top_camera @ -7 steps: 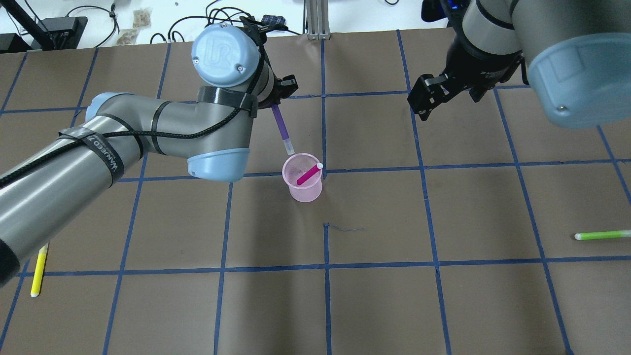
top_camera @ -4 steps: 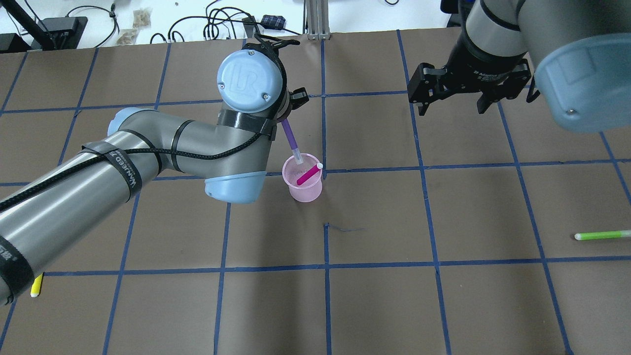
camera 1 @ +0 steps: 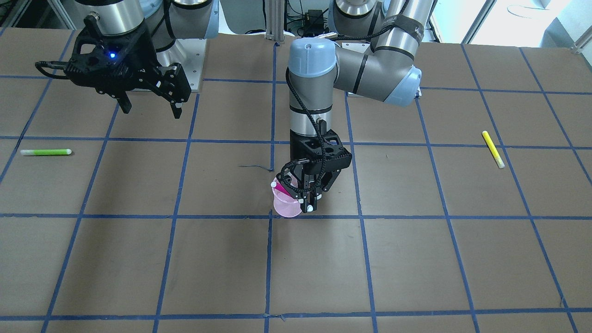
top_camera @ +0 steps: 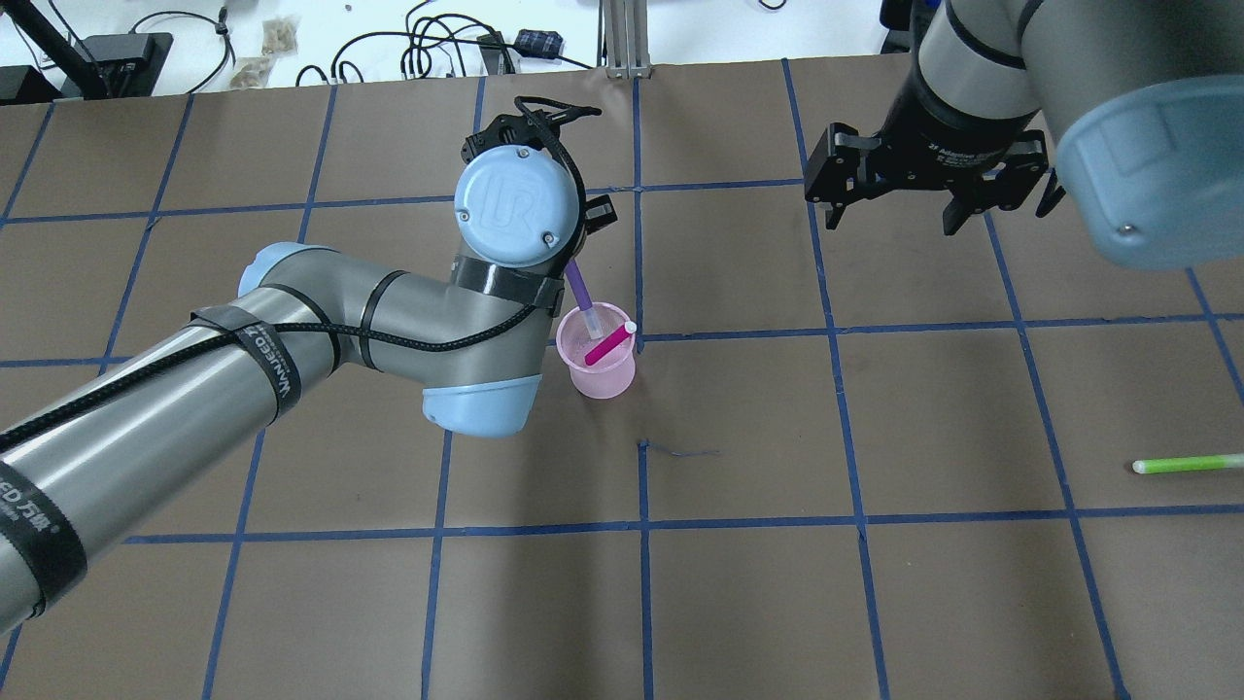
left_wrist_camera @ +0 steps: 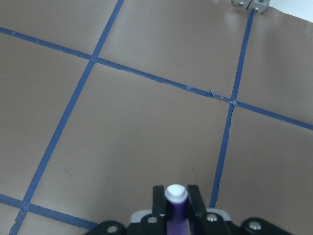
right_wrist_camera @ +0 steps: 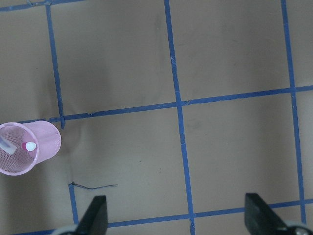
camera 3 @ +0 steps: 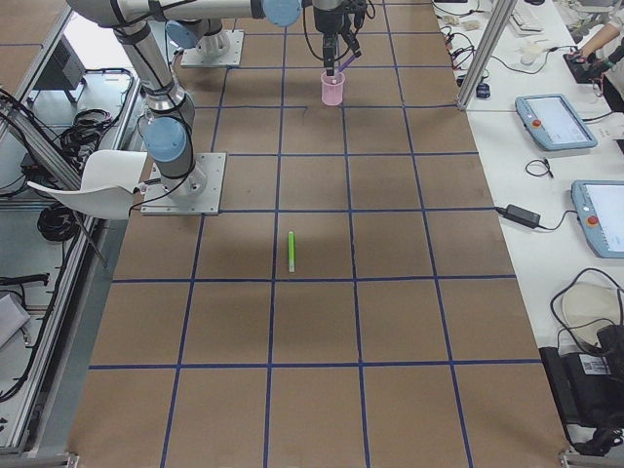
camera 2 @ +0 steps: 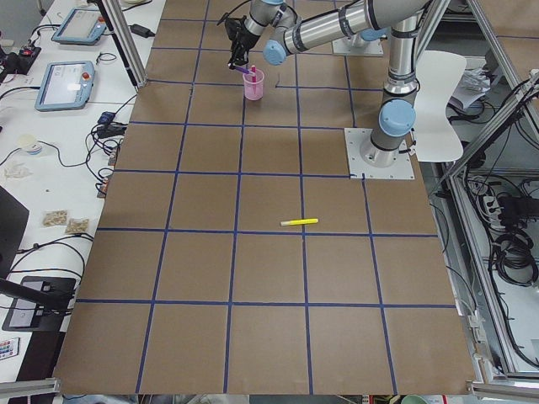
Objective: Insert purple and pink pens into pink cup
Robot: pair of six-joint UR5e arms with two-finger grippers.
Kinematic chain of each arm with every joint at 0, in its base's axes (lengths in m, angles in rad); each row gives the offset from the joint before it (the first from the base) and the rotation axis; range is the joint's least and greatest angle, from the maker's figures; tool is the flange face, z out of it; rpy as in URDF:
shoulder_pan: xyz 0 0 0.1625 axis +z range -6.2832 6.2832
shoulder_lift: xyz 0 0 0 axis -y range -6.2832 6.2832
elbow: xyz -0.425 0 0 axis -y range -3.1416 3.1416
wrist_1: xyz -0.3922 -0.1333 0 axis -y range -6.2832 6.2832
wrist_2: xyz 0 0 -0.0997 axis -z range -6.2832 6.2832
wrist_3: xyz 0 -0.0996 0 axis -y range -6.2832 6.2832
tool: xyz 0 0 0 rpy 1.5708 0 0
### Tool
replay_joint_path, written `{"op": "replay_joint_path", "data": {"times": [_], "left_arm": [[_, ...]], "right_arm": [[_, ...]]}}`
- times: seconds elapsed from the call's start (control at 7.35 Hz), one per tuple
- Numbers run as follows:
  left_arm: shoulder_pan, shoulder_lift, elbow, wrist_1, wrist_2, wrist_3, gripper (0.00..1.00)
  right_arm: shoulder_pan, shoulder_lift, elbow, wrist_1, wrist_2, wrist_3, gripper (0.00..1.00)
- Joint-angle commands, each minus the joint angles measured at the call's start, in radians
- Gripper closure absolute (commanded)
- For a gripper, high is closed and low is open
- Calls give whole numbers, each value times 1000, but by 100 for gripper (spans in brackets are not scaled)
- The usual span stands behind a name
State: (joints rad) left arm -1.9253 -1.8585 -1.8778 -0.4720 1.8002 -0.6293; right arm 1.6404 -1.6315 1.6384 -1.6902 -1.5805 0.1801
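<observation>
The pink mesh cup stands upright near the table's middle, also in the front view and the right wrist view. The pink pen leans inside it, white cap at the rim. My left gripper is shut on the purple pen, held steeply tilted, with its lower clear end inside the cup's mouth. The left wrist view shows the pen's white top between the fingers. My right gripper is open and empty, hovering far right of the cup.
A green pen lies about midway between the cup and the right edge of the table. A yellow pen lies on the robot's left side, hidden under the left arm in the overhead view. A short dark thread lies in front of the cup.
My left arm swung toward the cup and brought the purple pen from beside the rim to its lower end inside the cup's mouth. The right gripper turned and drifted slightly.
</observation>
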Motion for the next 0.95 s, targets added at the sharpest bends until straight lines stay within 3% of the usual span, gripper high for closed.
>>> {"op": "replay_joint_path", "data": {"times": [0.0, 0.41, 0.54, 0.68, 0.82], "left_arm": [[-17, 4, -24, 10, 11, -3, 100], [-21, -10, -37, 10, 38, -1, 100], [-23, -10, -38, 10, 36, -4, 64], [-23, -11, -37, 10, 27, -4, 41], [-29, -11, -37, 10, 24, -4, 32]], "right_arm": [[1, 1, 1, 0, 1, -1, 0], [-1, 1, 3, 0, 1, -1, 0], [-1, 1, 3, 0, 1, -1, 0], [-1, 1, 3, 0, 2, -1, 0], [-1, 1, 3, 0, 1, -1, 0]]}}
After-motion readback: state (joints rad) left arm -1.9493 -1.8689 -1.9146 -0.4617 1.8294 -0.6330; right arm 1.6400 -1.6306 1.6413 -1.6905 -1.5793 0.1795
